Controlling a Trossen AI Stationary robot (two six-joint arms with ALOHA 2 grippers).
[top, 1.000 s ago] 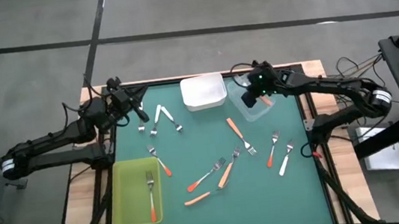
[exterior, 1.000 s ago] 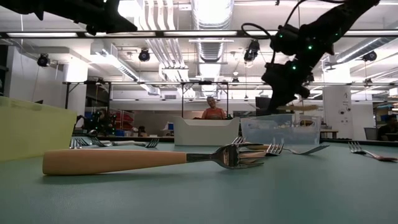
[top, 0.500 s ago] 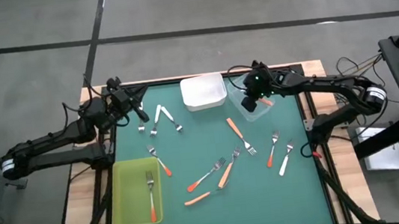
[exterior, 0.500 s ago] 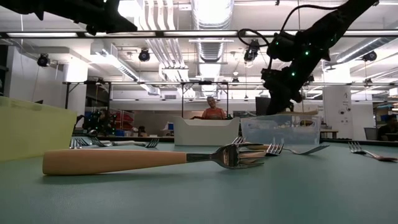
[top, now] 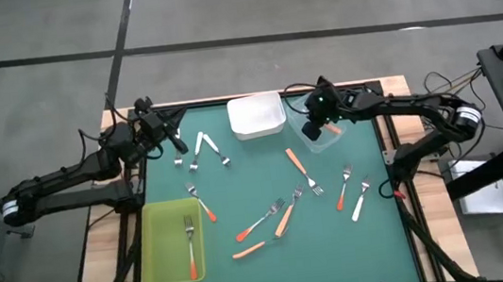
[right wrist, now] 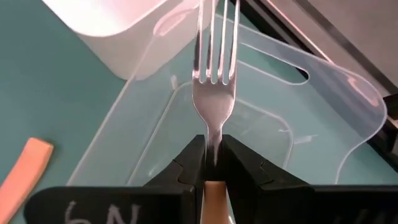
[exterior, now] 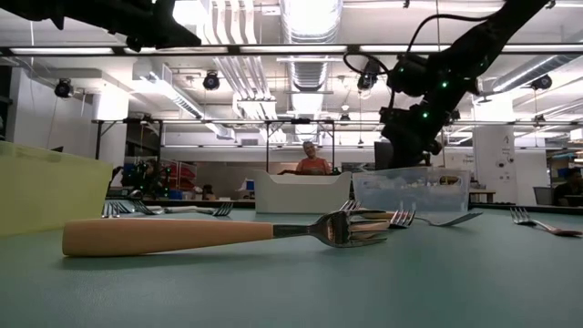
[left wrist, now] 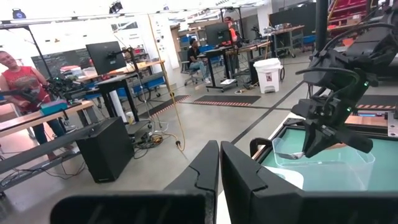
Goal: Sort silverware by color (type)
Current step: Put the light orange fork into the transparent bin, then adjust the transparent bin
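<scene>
My right gripper (top: 311,132) hangs over the clear tray (top: 329,138) at the table's far right, shut on a fork (right wrist: 214,81) with a light orange handle. The tray's clear wall (exterior: 410,189) hides the fork's lower part in the low view. My left gripper (top: 175,134) waits shut and holding nothing above the table's far left corner; its fingers (left wrist: 219,163) are together. More silverware lies flat on the green table: four white-handled forks (top: 205,148), and orange-handled ones (top: 284,218) in the middle. A red-orange fork (top: 191,248) lies in the yellow-green tray (top: 155,256). My right gripper pinches the fork's metal neck (right wrist: 214,134), just ahead of the light orange handle (right wrist: 213,190), between its two fingers. The fork lies along the fingers, tines pointing out past the tips. The fingers slant down from the table's right side. The fork is lifted clear, above the clear tray's floor.
A white tray (top: 256,116) stands at the far edge, left of the clear tray. Forks (top: 343,190) lie scattered near the right edge. A light-orange-handled fork (exterior: 182,235) lies close to the low camera. People stand in the room beyond the table.
My right gripper has sunk a little toward the clear tray, carrying the fork with it.
</scene>
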